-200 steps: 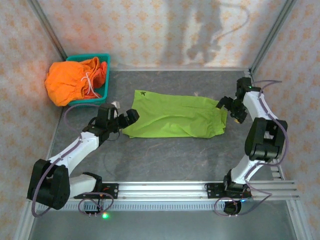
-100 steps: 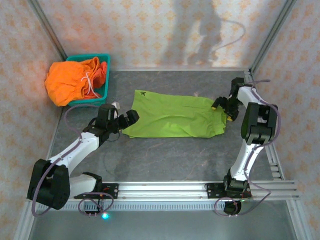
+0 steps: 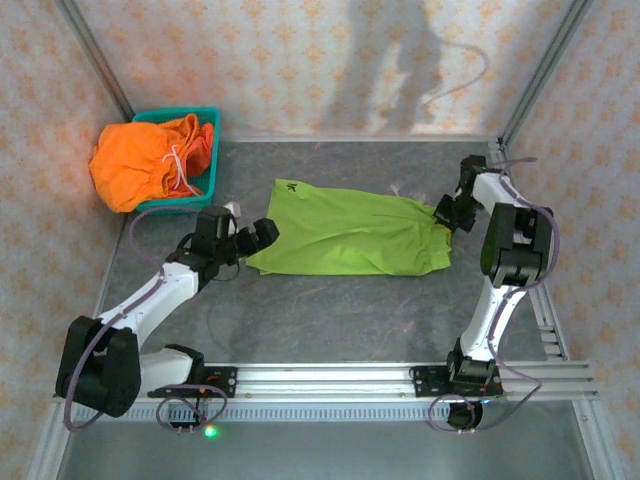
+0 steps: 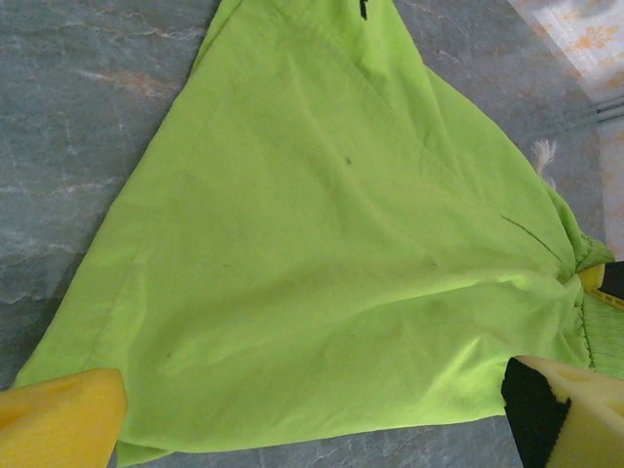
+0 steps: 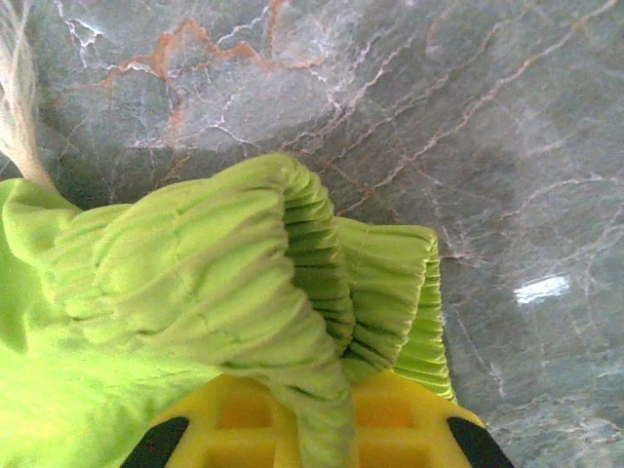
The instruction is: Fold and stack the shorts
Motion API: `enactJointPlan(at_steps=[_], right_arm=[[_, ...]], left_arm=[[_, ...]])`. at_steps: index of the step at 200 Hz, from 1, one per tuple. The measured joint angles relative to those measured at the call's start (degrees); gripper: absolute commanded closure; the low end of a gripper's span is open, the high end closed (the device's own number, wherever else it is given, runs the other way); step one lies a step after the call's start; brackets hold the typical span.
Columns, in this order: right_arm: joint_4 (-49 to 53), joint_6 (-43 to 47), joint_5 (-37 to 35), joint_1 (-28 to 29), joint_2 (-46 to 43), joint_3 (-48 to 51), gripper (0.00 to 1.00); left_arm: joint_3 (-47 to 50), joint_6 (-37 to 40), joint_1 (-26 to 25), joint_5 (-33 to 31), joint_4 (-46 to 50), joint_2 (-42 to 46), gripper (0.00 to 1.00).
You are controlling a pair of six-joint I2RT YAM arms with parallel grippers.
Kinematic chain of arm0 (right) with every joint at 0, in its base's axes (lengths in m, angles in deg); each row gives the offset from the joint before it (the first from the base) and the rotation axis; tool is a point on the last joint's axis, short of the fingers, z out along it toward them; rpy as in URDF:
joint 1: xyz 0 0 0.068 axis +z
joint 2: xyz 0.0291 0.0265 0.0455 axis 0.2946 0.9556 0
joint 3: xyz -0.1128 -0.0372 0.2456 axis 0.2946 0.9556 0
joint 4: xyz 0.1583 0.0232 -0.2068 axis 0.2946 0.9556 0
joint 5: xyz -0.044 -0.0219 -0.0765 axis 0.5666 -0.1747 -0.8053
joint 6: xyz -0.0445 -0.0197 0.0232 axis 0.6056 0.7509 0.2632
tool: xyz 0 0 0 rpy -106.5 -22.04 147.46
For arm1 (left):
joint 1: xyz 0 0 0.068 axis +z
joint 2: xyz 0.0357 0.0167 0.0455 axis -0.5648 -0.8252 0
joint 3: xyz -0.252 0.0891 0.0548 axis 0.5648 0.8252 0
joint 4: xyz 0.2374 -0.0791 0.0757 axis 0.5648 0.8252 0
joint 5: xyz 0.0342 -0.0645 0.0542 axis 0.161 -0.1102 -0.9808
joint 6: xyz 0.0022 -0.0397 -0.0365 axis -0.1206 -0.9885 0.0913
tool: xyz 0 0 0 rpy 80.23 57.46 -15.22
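Lime green shorts (image 3: 350, 232) lie spread flat across the middle of the grey marbled surface (image 3: 330, 310), long side running left to right, with a small dark logo (image 3: 288, 186) at the far left corner. From above, the right tool (image 3: 447, 212) sits at the shorts' far right corner, touching the fabric, and the left tool (image 3: 262, 233) hovers above the near left end. The orange shorts (image 3: 140, 160) are heaped in and over the teal basket (image 3: 205, 115) in the far left corner, well apart from both arms, white strings trailing over the pile.

The right wrist view adds what the overhead cannot resolve. The ribbed elastic waistband (image 5: 195, 283) is bunched and rolled up over the yellow pads (image 5: 244, 429) of the right tool (image 5: 312, 429), which is closed tight on that gathered band. A white drawstring (image 5: 15, 107) runs off at the left edge over the veined stone (image 5: 507, 146).

The left wrist view looks along the lime green shorts (image 4: 322, 273) from their left end. The cloth fans out smooth with a few faint creases, and the logo (image 4: 363, 8) is cut by the top edge. The left tool (image 4: 317, 424) stands wide, its two yellow fingertips (image 4: 58, 419) at opposite bottom corners, straddling the hem and gripping nothing. A frayed drawstring end (image 4: 543, 154) pokes out at the far side.
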Motion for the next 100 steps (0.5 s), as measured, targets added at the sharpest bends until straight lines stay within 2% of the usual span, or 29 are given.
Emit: enactJointPlan(at_steps=[40,100], right_arm=[[1.9,2.8,-9.4,4.0,-1.7,-1.7,0.99],[10.0,7.8,-27.2,9.0,-4.3,-12.8,0.99]], left_arm=[[-3.8,1.7,-0.2,1.2,0.0,-4.3,0.0],[-3.9,1.9,-1.3,1.4,0.2,-5.9,0.0]])
